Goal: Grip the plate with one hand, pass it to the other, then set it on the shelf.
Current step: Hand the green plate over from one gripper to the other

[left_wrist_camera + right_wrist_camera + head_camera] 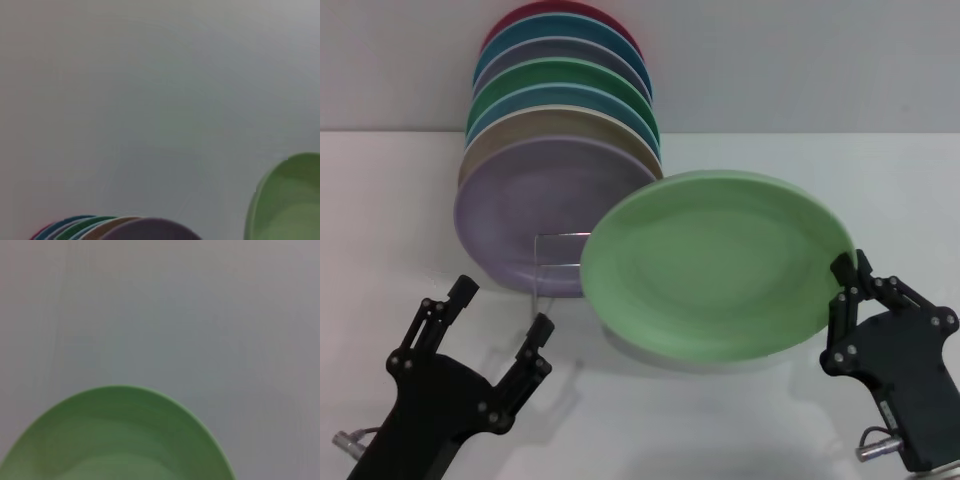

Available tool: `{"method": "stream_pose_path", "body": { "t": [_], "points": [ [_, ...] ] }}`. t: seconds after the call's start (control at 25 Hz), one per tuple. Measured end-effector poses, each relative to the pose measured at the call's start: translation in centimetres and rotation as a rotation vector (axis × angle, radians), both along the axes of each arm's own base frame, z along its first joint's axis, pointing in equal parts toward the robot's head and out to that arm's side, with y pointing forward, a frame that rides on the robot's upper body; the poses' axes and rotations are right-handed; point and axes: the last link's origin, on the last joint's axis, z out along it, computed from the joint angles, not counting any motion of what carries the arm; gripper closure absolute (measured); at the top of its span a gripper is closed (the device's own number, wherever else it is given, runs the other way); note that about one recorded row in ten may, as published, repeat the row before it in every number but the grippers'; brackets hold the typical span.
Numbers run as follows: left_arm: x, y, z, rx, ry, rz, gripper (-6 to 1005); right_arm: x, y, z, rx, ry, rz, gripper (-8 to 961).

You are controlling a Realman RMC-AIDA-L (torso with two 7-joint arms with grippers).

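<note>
The pale green plate (715, 262) hangs tilted above the white table, its face towards me, just right of the rack. My right gripper (850, 275) is shut on its right rim. The plate also fills the lower part of the right wrist view (117, 440) and shows at the edge of the left wrist view (290, 200). My left gripper (503, 307) is open and empty at the lower left, a short way from the plate's left edge. The shelf's thin wire front loop (560, 234) shows in front of the lavender plate (520, 215), partly hidden behind the green plate.
Several plates stand on edge in the rack at the back left: lavender in front, then tan (535, 128), blue, emerald green (560, 75), grey-purple, teal and red. Their tops show in the left wrist view (120, 227). A grey wall stands behind the white table (410, 200).
</note>
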Motion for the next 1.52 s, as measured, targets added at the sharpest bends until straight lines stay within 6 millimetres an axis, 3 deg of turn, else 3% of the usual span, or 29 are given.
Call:
{"method": "stream_pose_path", "body": {
  "t": [0.6, 1.44, 1.52],
  "points": [
    [-0.5, 1.5, -0.1, 0.031, 0.087, 0.033, 191, -2.9, -0.2, -2.0, -0.021, -0.115, 0.008, 933],
    [-0.2, 3.3, -1.0, -0.009, 0.111, 0.061, 227, -3.4, 0.0, -2.6, -0.048, -0.147, 0.012, 932],
    [-0.3, 3.3, -1.0, -0.008, 0.111, 0.062, 318, -3.4, 0.0, -2.6, -0.048, -0.147, 0.012, 932]
  ]
}}
